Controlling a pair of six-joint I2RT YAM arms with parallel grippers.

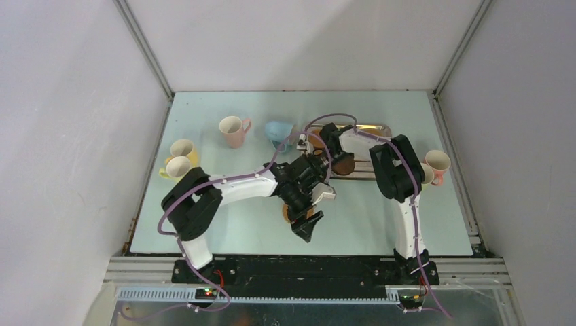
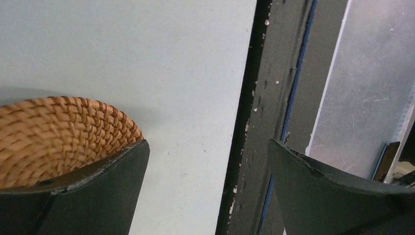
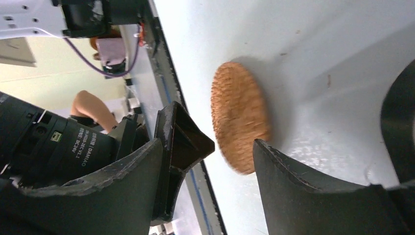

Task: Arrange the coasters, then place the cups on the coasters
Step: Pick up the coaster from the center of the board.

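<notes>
Early: one coaster [image 2: 49, 132] laid, no cups [image 1: 233, 130] on coasters.
Coaster at 6 o'clock on tabletop [image 1: 380, 224]; left gripper [image 2: 206, 143] and right gripper [image 3: 206, 142] jaws spread, empty.

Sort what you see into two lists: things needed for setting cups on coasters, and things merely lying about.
Needed: tan coaster, dark coaster, pink cup, blue cup, yellow cup.
Lying about: steel tray.

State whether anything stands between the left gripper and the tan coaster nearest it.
Nothing visible does. The left gripper is open above the table, and the tan coaster lies flat, its edge hidden by one finger.
</notes>
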